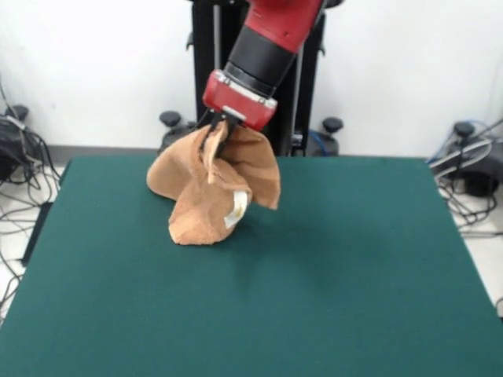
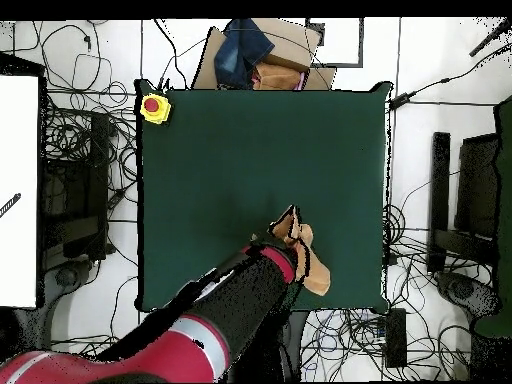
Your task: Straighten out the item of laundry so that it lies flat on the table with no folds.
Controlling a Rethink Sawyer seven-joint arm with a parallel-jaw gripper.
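A yellow box with a red button (image 2: 154,107) sits at the upper left of the overhead view. Above it, at top centre, lies a cardboard box (image 2: 285,48) holding dark blue cloth (image 2: 243,50) and something orange-brown (image 2: 277,76). Black cables (image 2: 90,130) sprawl over the white floor (image 2: 415,150) on both sides. A white panel (image 2: 18,190) fills the left edge; dark equipment (image 2: 470,205) stands at the right.

In the front view, a white wall (image 1: 94,63) runs across the top. Cables (image 1: 20,165) trail at the left edge, and more cables with a dark device (image 1: 475,173) lie at the right.
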